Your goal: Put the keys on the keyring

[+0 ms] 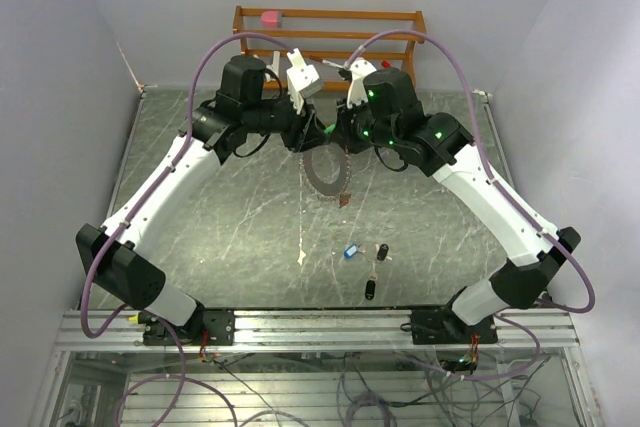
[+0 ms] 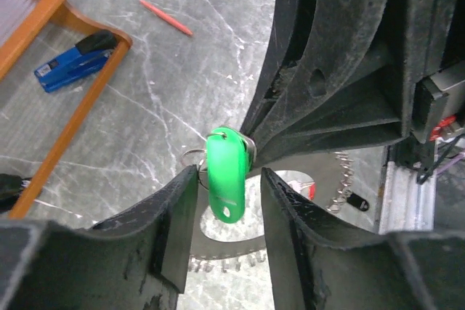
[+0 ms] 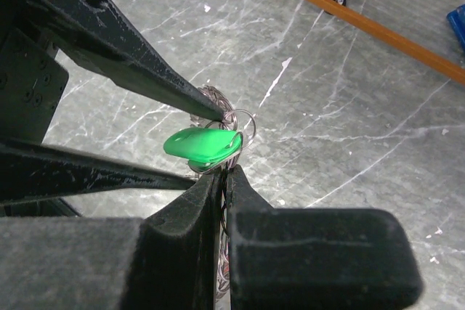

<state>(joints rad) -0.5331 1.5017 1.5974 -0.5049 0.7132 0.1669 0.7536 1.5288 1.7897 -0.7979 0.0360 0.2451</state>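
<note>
Pressed together, the right fingers (image 3: pixel 305 252) are pinching the top rim of the keyring (image 2: pixel 229 243), holding it on edge above the worktop (image 1: pixel 240 227) with its red tag (image 1: pixel 345 199) dangling at its lower edge. Facing them, the left fingers (image 2: pixel 171 230) are standing spread, one on each side of the green key (image 2: pixel 225 172). A sliver of gap is showing beside it, so they are flanking it rather than clearly clamping it. That key is sitting at the top of the keyring, right by the pinch, its small wire loop close against the rim; whether the loop is threaded on is too hidden to tell. The work is looking early: at best one key is going on. Three are lying loose on the worktop on the near side of the keyring, well apart from it: the blue key (image 1: pixel 351 251), one black key (image 1: pixel 383 253) just beside it, and the other black key (image 1: pixel 371 289) farther again from the keyring.
</note>
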